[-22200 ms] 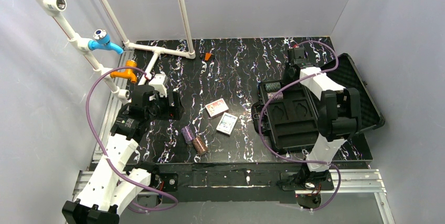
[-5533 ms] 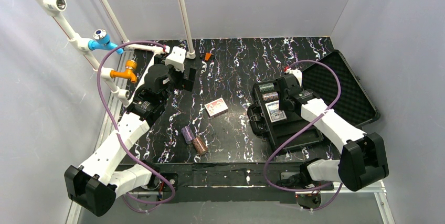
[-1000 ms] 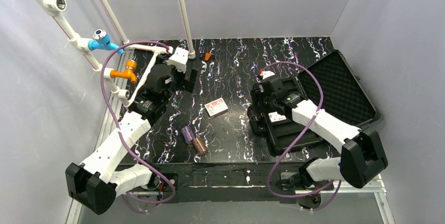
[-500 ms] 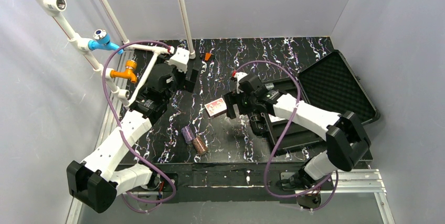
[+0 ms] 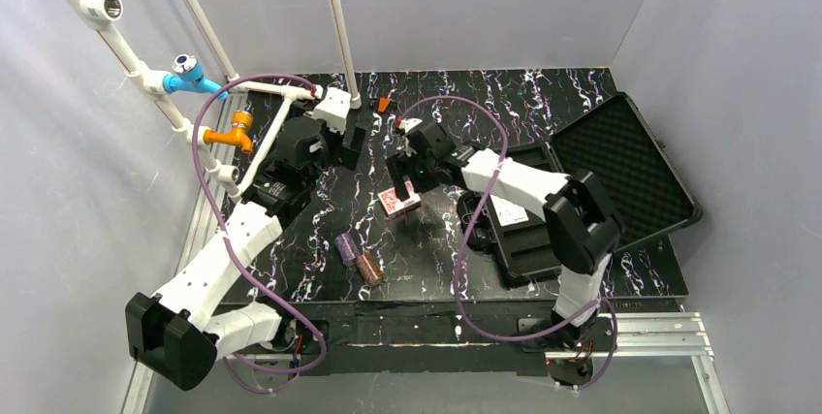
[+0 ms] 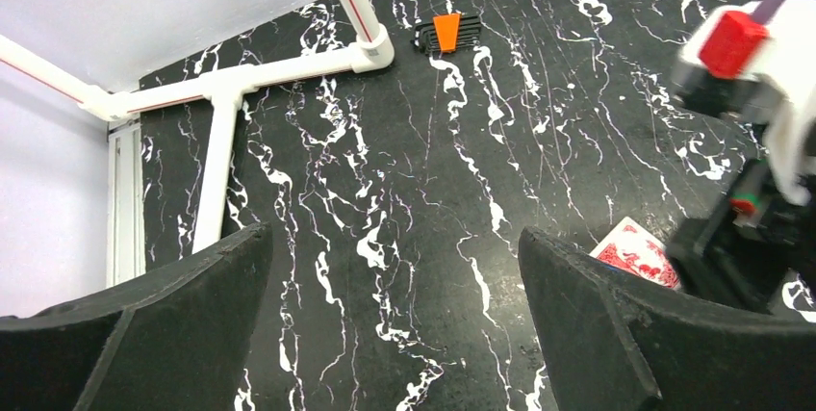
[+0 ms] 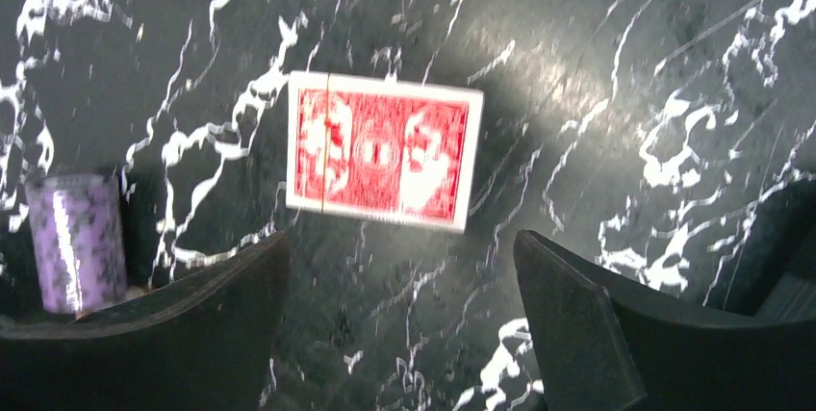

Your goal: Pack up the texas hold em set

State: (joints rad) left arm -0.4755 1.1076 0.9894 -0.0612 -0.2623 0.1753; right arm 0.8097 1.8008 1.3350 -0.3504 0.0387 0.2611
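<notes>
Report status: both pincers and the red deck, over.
Left pincer open, empty, back left. Right pincer open, poised over red deck, not touching. Deck lies flat, nothing blocking; purple chip stack off to its side.

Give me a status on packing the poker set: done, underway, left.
Done: a light-coloured deck seems to lie in the open case. In hand: the right gripper, open, hovers over the red deck, not gripping it. Left: that deck, the purple chip stack and the brown chip stack on the table, then closing the lid. The left gripper is open, idle.
</notes>
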